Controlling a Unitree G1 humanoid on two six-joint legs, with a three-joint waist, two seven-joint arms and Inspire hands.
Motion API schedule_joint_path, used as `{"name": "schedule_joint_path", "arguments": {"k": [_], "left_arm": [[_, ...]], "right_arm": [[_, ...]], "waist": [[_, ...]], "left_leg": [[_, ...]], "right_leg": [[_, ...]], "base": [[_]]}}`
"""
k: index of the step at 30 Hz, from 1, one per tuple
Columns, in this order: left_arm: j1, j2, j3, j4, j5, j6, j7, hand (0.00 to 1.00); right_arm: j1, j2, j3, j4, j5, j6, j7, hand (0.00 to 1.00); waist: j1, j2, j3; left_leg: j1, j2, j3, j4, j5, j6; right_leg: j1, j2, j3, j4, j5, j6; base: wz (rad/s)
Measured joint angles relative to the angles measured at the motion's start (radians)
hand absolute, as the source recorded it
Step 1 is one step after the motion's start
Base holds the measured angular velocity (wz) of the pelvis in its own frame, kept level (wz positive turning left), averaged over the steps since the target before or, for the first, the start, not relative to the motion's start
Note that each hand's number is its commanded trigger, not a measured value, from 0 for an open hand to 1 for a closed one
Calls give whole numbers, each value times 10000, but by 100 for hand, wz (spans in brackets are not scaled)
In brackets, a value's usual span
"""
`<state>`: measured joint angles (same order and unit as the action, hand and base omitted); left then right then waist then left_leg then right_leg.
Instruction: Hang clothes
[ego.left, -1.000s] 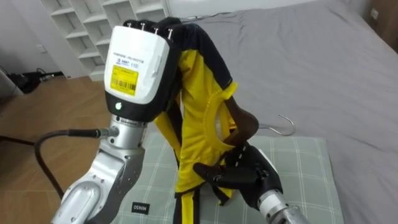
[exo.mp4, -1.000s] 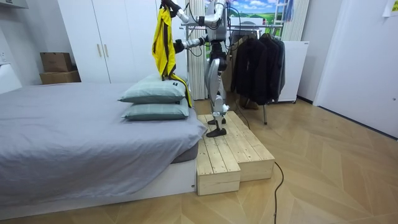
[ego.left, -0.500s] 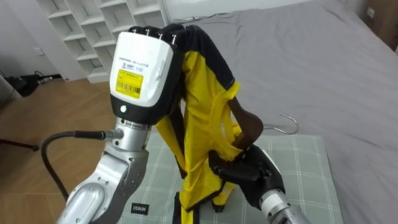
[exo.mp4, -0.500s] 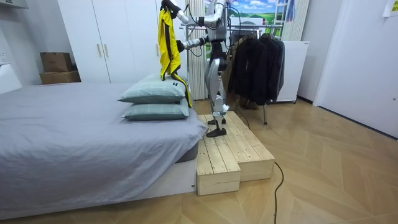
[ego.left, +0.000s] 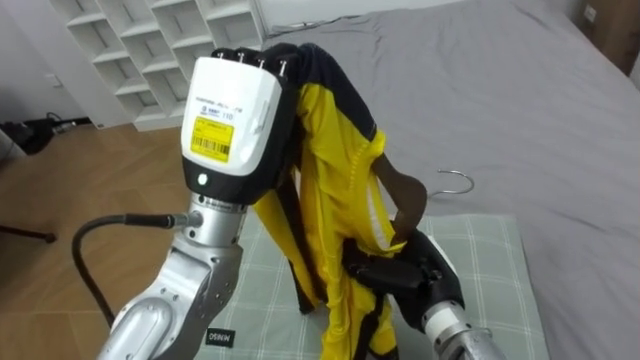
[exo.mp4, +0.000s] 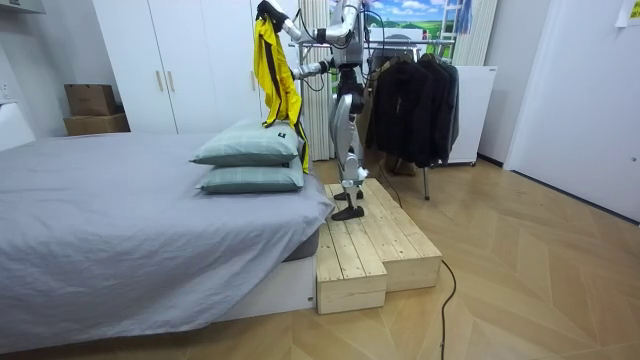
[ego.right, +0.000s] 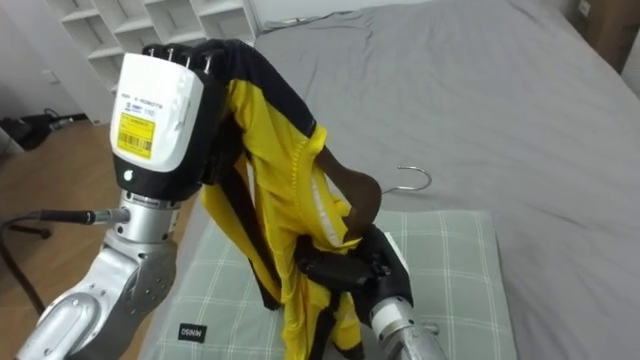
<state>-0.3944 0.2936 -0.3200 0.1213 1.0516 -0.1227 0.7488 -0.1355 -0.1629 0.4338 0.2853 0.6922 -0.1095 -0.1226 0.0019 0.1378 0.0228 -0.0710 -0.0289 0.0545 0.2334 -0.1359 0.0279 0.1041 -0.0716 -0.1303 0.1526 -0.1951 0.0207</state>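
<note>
Left hand (ego.left: 235, 110), fingers curled over the yellow shirt's dark shoulder, holds it above the pillow (ego.left: 480, 260); right hand (ego.left: 400, 275), clasping the wooden hanger (ego.left: 408, 198), now sits deeper inside the neck opening, so threading advances

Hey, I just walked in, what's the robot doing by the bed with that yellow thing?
It stands on a wooden platform beside the bed, working on hanging clothes. Its left hand holds a yellow and black jersey up high by its top. Its right hand, lower down, grips a wooden hanger pushed into the jersey's opening, with the hook sticking out above the pillows.
</note>
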Motion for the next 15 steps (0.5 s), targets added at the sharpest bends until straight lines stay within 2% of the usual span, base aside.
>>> {"name": "schedule_joint_path", "arguments": {"k": [2, 5, 12, 15], "left_arm": [[30, 0, 2, -2, 9, -96, 48, 100], [71, 6, 33, -1, 116, -81, 51, 100], [114, 6, 51, -1, 25, -95, 26, 100], [117, 10, 76, 0, 4, -97, 16, 100]], "right_arm": [[1, -1, -34, 0, -102, 0, -2, 100], [1, 0, -311, 0, -585, 0, -6, 100], [1, -22, -658, -28, -1258, 0, -3, 100], [6, -26, -801, -33, -1675, 0, 31, 100]], "waist": [[6, -191, -19], [29, -335, -26], [9, -363, -28], [-145, -363, -29]], "left_leg": [[-21, 2, -8, 1, 0, 0], [-16, -9, -9, 1, -1, 1], [-10, -16, 1, 2, -2, 2], [-21, -13, -5, 4, -1, 2]], "right_leg": [[-12, 3, -27, -1, 0, 0], [-11, -6, -26, 2, 1, 0], [-9, -12, -16, 2, 13, 19], [-8, -8, -59, -2, 13, 20]], "base": [[0], [0], [0], [0]]}}
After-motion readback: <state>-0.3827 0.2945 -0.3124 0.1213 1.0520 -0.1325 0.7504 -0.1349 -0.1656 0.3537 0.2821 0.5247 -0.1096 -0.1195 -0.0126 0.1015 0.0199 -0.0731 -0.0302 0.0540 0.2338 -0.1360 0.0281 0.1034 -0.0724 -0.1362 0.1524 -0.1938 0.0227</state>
